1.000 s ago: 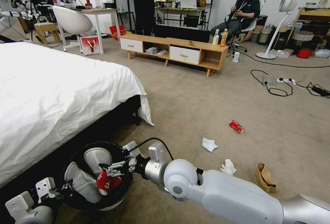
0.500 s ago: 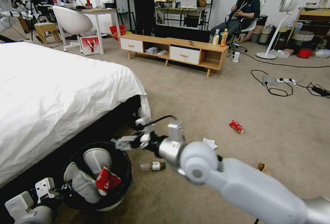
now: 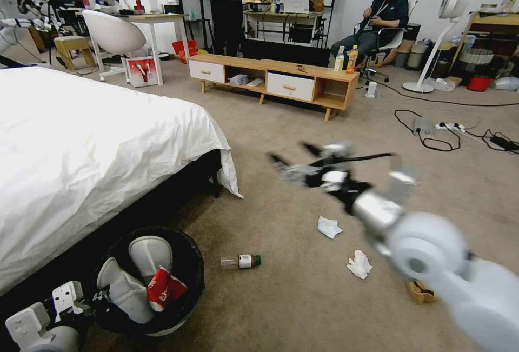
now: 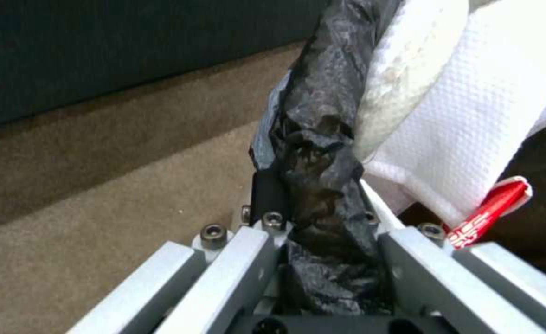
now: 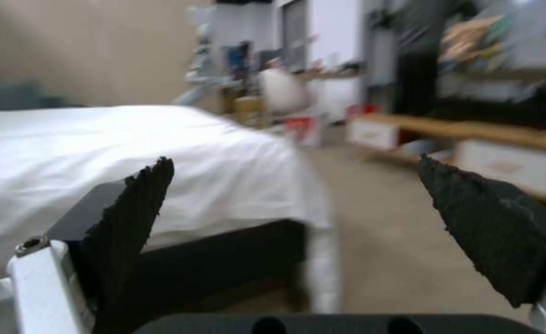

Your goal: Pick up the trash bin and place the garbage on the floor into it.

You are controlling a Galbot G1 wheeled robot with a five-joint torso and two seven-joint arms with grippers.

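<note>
Our right arm reaches out level over the floor (image 3: 303,125), and our right gripper (image 3: 294,160) hangs in the air with its fingers (image 5: 133,211) spread wide, holding nothing. Our left arm sits low at the near left, and our left gripper (image 4: 322,246) is clamped on the black-bagged rim of the bin (image 3: 186,257) beside the bed (image 3: 81,141). In the bin lie white paper and a red cup (image 3: 162,290). A bottle (image 3: 240,260), two tissues (image 3: 328,227) and a paper bag (image 3: 419,291) lie on the floor to the right.

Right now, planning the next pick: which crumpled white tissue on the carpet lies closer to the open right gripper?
The flatter white tissue, farther from the robot, sits almost beneath the right gripper. The bunched white tissue lies nearer the robot, beside the arm's wrist.
</note>
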